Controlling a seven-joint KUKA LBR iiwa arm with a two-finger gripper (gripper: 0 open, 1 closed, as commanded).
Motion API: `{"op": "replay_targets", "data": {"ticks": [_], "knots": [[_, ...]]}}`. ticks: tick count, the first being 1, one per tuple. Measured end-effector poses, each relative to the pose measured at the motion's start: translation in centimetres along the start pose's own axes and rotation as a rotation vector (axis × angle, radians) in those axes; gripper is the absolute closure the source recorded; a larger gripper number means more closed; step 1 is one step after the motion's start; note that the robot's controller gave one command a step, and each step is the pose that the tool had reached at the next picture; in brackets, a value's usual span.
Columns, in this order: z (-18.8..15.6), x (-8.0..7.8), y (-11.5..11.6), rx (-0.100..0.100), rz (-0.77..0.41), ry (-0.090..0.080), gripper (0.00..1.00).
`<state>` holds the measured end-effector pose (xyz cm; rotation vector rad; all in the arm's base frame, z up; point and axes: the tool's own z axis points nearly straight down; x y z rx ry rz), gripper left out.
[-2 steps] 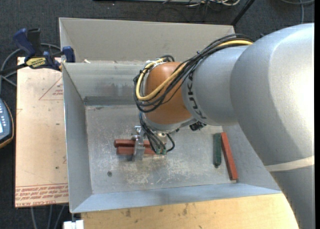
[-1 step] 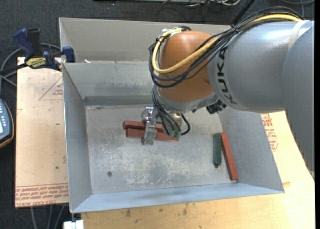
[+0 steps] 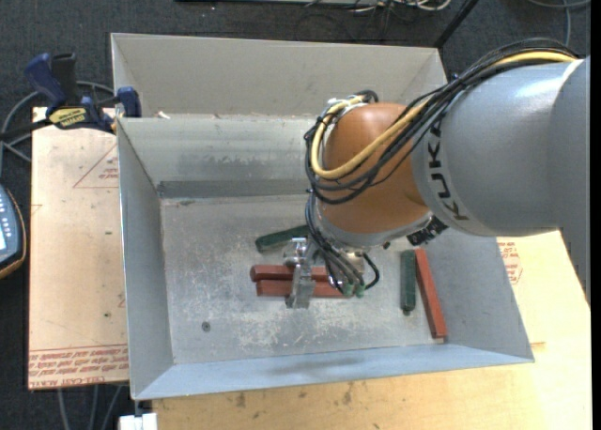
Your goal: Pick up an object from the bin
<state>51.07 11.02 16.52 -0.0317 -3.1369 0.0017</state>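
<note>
The gripper (image 3: 300,289) is low in the grey metal bin (image 3: 141,259), at the middle of the floor. It stands directly over a red-brown flat bar (image 3: 270,279) lying crosswise and appears to be in contact with it. Whether the tool is open or closed on the bar cannot be told, as the wrist hides the contact.

A dark green flat piece (image 3: 279,240) lies just behind the bar. A dark green rod (image 3: 408,280) and a long red-brown strip (image 3: 432,299) lie side by side, well apart to the right.

Assessment: the approach and descent look complete. The bar rests on the floor, so the grasp is unconfirmed and the lift is not yet made.
</note>
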Motion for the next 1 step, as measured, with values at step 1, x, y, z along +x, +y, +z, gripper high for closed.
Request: {"op": "replay_targets", "data": {"ticks": [1], "knots": [[-6.49, 0.60, 0.26, -0.004, -0.006, -0.013, 1.00]]}}
